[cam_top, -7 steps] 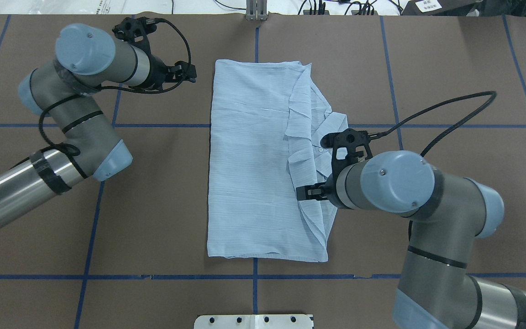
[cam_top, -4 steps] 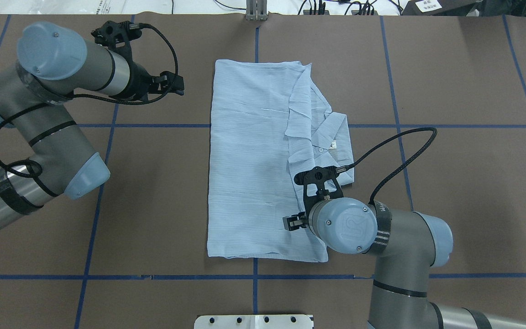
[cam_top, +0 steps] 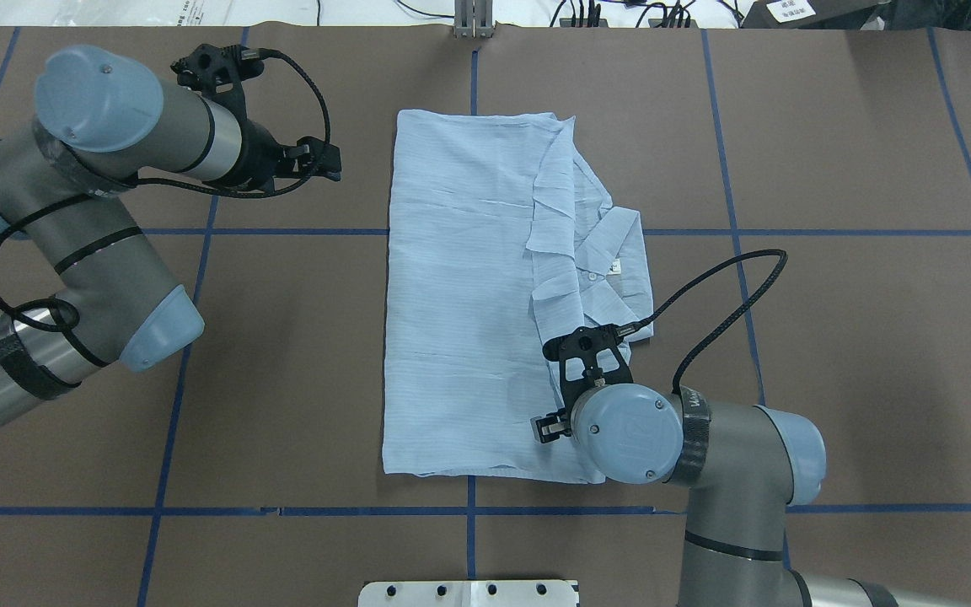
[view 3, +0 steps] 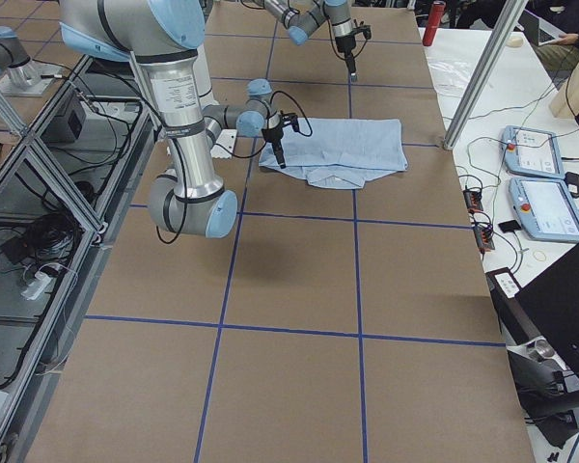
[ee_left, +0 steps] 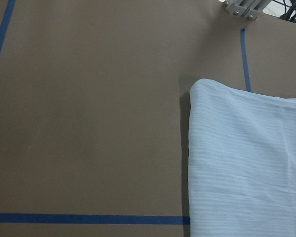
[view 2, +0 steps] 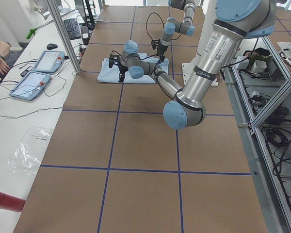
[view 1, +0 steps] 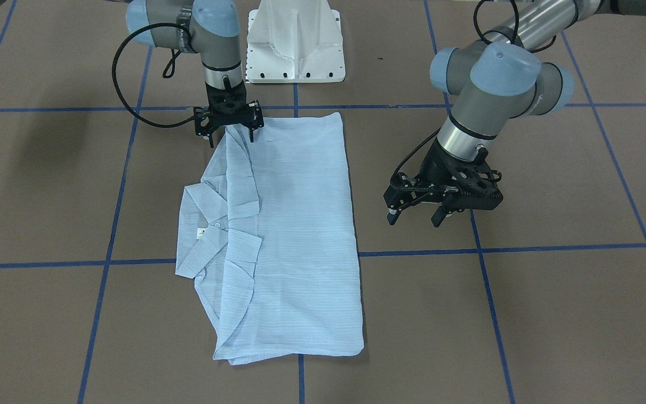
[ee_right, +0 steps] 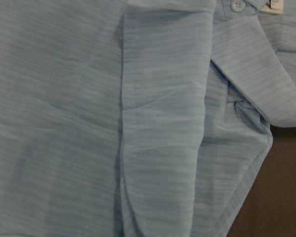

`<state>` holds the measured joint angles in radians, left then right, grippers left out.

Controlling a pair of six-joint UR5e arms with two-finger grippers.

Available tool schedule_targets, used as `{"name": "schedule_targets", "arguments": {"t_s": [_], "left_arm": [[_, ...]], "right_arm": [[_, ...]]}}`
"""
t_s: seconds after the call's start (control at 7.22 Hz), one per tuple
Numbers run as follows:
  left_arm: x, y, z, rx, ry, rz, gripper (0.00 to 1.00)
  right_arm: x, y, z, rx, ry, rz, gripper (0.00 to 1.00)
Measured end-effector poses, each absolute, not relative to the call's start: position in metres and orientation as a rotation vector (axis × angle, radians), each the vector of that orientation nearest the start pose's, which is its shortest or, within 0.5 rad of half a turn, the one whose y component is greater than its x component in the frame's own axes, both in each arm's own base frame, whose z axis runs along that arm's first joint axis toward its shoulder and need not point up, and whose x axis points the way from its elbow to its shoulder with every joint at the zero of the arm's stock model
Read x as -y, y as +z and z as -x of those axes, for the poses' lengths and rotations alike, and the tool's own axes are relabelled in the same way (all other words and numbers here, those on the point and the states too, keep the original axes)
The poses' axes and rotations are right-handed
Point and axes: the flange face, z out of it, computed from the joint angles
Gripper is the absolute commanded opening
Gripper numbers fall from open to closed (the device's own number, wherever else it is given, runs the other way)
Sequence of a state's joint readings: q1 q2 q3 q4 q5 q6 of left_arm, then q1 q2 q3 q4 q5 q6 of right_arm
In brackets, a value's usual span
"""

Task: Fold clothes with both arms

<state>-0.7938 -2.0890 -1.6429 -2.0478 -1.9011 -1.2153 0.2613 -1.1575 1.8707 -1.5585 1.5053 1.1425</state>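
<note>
The pale blue shirt (cam_top: 460,295) lies folded into a long rectangle at the table's middle, with its collar (cam_top: 612,253) and small white buttons at its right side. It also shows in the front-facing view (view 1: 300,224). My right gripper (view 1: 232,137) is open and points down over the shirt's near right corner, its fingers on either side of the folded edge; in the overhead view (cam_top: 546,428) the wrist hides most of it. My left gripper (view 1: 414,220) is open and empty above the bare table, left of the shirt's far part. The right wrist view is filled by shirt folds (ee_right: 89,123).
The white pedestal base (view 1: 295,45) stands at the near edge. Blue tape lines (cam_top: 283,231) cross the brown table. A metal post (cam_top: 473,21) stands at the far edge. Tablets (view 2: 39,73) and cables lie on the side bench.
My right gripper has moved along the shirt's right side toward me, from beside the collar to the near right corner. My left arm has drawn back a little to the left.
</note>
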Motion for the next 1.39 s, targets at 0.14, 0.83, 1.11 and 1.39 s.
{"name": "schedule_targets", "arguments": {"t_s": [0.14,0.83,1.11,1.39], "left_arm": [[0.546,0.271,-0.396,-1.052,-0.216,-0.325,1.0],[0.539,0.264,-0.408,-1.066,-0.205,-0.317,1.0],[0.535,0.259,-0.414,-1.074,-0.197,-0.314,1.0],[0.532,0.253,-0.42,-1.085,-0.199,-0.308,1.0]], "right_arm": [[0.292,0.307,0.553,0.65,-0.144,-0.302,1.0],[0.301,0.315,0.547,0.627,-0.163,-0.307,1.0],[0.315,0.332,0.529,0.595,-0.175,-0.312,1.0],[0.325,0.363,0.481,0.558,-0.197,-0.306,1.0]]}}
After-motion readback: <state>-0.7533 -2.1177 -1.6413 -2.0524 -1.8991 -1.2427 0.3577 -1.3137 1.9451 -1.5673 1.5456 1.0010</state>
